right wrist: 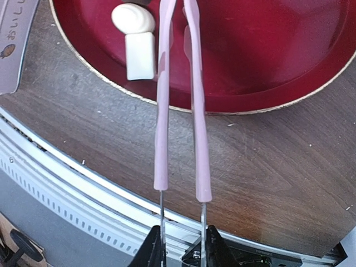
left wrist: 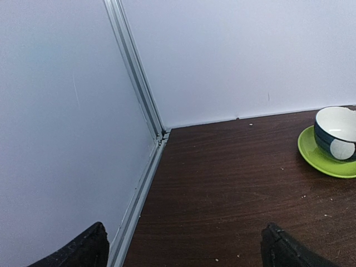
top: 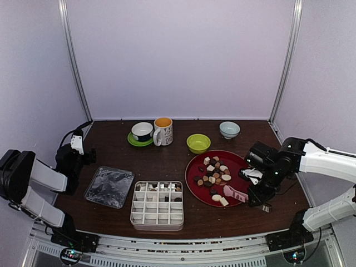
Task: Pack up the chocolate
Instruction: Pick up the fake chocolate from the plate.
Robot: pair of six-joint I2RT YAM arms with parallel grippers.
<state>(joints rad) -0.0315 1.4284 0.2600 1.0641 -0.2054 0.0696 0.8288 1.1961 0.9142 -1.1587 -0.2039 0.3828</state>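
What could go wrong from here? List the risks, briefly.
The long pink plastic tongs are gripped only at their thin end by the right fingers, so they may twist or slip.
Two cream-white chocolate pieces lie beside the round red plate's rim; a nudge could push them off.

— Where does the chocolate [top: 214,171] lie?
— Most of it sits in a loose heap on the red plate [top: 238,160]. It is dark brown, tan and cream-white, in round, square and oblong shapes.
— And the rest?
— A few pieces [top: 161,187] lie in the far row of the divided box [top: 157,218]. An oval piece [right wrist: 133,18] and an oblong piece [right wrist: 139,61], both cream-white, touch each other by the plate's near rim.
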